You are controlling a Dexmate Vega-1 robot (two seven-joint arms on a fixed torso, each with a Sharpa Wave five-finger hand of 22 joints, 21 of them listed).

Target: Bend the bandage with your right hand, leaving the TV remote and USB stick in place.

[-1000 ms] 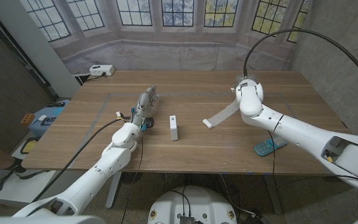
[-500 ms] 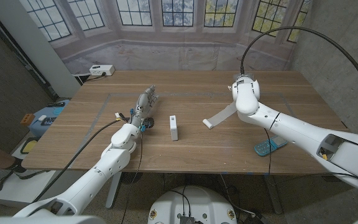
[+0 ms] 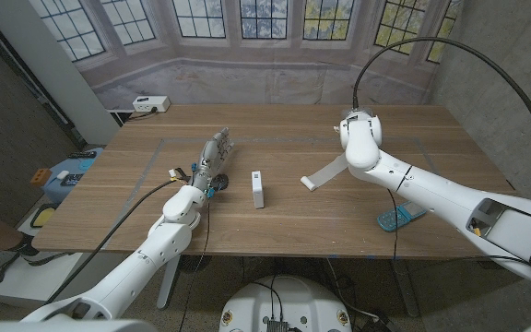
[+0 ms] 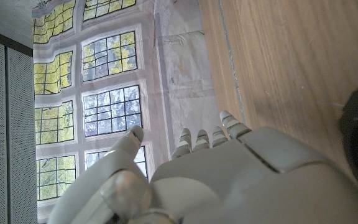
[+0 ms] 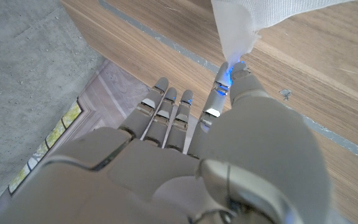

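A white bandage runs as a strip across the table's right middle, its near end on the wood and its far end lifted. My right hand holds that lifted end. In the right wrist view the thumb and a fingertip pinch the white mesh bandage while the other fingers stay straight. A white USB stick lies at the table's middle. The teal TV remote lies near the front right edge. My left hand stands at the left middle with fingers straight, holding nothing, and appears again as my left hand.
A white power box sits at the table's back left corner. A blue object stands off the table's left side. My right arm's black cable arcs over the back right. Bare wood lies between the USB stick and the bandage.
My right wrist has shifted a little to the left and toward the back, keeping hold of the bandage's raised end. The left hand, USB stick and remote have not moved.
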